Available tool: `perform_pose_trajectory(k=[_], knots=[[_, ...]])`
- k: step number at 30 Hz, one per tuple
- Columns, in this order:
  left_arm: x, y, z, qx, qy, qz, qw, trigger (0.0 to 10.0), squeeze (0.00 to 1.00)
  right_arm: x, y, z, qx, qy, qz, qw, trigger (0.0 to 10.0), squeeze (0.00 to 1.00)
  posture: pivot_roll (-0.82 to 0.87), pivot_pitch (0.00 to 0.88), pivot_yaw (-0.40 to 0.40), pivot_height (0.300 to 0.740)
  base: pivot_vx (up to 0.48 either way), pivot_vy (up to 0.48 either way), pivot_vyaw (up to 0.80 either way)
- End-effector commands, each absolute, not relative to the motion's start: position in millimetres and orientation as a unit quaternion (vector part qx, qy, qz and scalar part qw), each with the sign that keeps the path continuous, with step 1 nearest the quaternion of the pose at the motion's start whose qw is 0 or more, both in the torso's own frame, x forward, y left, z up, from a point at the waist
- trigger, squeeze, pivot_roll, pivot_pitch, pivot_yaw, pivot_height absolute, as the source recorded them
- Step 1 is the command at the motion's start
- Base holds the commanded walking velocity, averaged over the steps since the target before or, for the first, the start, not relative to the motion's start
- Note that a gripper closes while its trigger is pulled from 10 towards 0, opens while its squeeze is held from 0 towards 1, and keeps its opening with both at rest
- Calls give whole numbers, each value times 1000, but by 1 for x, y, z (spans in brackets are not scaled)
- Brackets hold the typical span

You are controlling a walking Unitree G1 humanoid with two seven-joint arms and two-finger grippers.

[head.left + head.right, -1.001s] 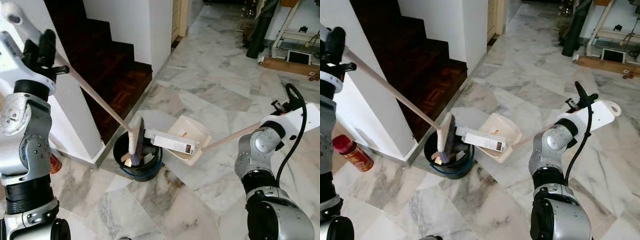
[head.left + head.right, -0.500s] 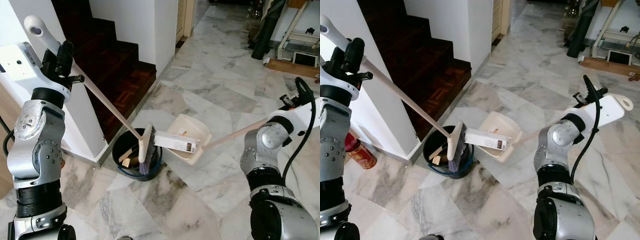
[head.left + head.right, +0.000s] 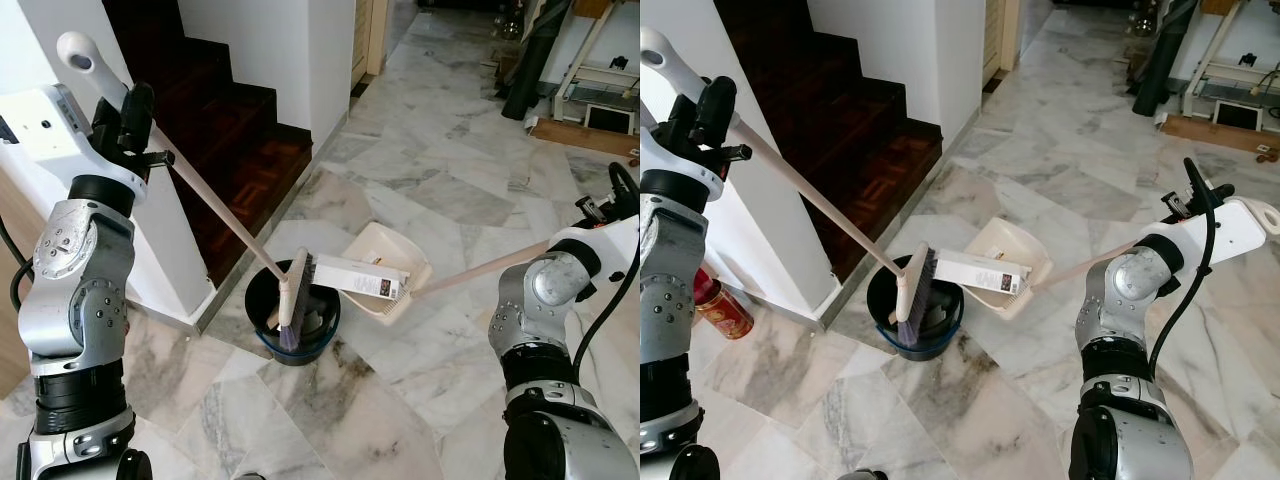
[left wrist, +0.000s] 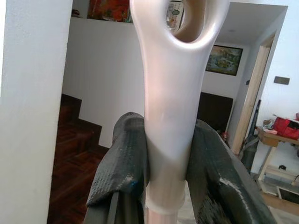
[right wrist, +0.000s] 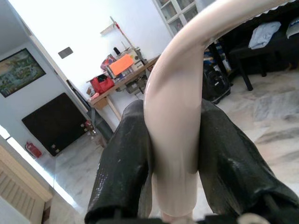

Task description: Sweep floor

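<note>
Your left gripper (image 4: 164,168), jaws clamped on the broom (image 3: 292,300), is now holding the broom head at the bucket, beside the white box (image 3: 360,279) on the dustpan (image 3: 395,262); the right gripper (image 5: 174,154) is gripping the dustpan handle, lifted higher than before.

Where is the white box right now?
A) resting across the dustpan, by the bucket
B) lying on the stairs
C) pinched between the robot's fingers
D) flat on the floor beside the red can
A: the white box lies across the cream dustpan, its end reaching the dark bucket.

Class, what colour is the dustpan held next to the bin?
Cream, the dustpan shows best in the left eye view.
</note>
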State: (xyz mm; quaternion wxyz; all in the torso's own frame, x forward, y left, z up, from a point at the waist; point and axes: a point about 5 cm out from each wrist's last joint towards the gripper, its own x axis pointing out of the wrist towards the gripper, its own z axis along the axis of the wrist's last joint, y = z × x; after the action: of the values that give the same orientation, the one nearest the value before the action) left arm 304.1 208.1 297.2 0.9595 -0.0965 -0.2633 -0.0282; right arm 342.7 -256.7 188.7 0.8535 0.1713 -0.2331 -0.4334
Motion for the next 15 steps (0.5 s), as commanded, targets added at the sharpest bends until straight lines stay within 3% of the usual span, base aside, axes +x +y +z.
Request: perform_pose_trajectory(k=[1, 4, 7, 12, 15], knots=[[293, 216, 320, -68, -326, 2, 943, 10000, 0, 343, -254, 212, 197, -280, -422, 839, 10000, 0, 177, 19, 32, 740, 0, 0, 0], [281, 218, 343, -26, -376, 10, 926, 10000, 0, 344, -250, 214, 201, -284, -409, 843, 10000, 0, 174, 22, 26, 740, 0, 0, 0], [273, 211, 371, 39, -420, -5, 907, 10000, 0, 349, -243, 218, 154, -285, -375, 868, 10000, 0, 188, 16, 20, 740, 0, 0, 0], [281, 218, 354, 66, -385, 7, 920, 10000, 0, 354, -231, 217, 181, -277, -355, 875, 10000, 0, 188, 8, 17, 740, 0, 0, 0], [290, 227, 315, 71, -319, 25, 945, 10000, 0, 356, -228, 220, 161, -281, -342, 882, 10000, 0, 192, 0, 5, 740, 0, 0, 0]])
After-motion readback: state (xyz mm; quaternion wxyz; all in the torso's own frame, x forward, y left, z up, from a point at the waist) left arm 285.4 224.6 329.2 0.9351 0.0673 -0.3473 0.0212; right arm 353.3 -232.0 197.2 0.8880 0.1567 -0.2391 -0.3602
